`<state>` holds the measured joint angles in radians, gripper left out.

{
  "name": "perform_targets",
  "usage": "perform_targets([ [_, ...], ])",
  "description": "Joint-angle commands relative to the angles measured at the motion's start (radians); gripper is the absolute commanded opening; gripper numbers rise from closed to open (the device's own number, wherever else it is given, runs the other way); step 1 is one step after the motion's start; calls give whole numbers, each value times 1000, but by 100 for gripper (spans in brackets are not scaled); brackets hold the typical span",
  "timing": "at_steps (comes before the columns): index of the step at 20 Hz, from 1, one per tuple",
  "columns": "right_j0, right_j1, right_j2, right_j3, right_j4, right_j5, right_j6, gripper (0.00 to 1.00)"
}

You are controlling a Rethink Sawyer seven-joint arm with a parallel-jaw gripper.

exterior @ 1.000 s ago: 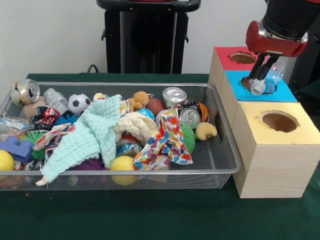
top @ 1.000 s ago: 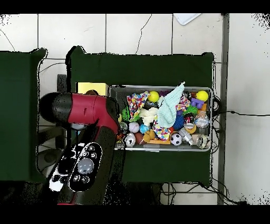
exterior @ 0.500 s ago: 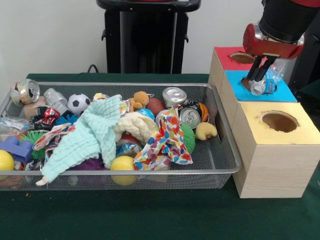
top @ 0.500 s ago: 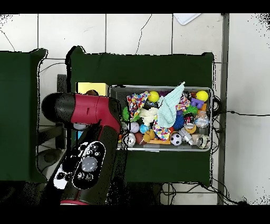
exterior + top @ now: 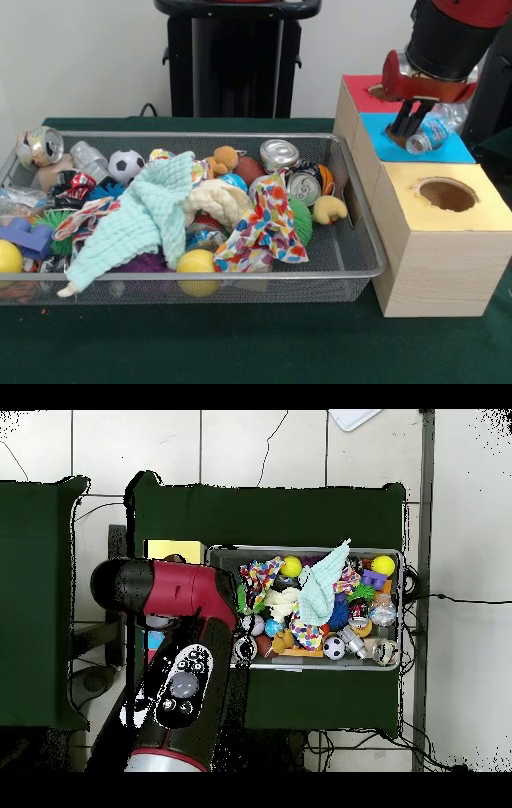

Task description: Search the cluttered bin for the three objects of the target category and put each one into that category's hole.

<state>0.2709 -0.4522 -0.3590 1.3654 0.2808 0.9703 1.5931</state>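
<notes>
front view | hand [image 5: 406,126] closed over blue hole | bottle [image 5: 428,134] lies partly over it, released

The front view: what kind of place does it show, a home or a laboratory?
Most likely a robotics lab set up for sorting tests. A wire bin of mixed toys, cans and cloths sits on a green-covered table, beside wooden boxes with red, blue and yellow tops, each with a hole. The overhead view shows a tiled floor.

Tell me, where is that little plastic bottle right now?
In the front view, the plastic bottle lies on its side on the blue box top at the right, partly over that box's hole, just below the gripper.
</notes>
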Motion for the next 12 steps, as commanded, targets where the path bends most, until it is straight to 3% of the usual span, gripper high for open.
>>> perform_targets([
  [1,-33,57,133,82,24,17,178,0],
  [12,-35,67,137,70,10,22,175,0],
])
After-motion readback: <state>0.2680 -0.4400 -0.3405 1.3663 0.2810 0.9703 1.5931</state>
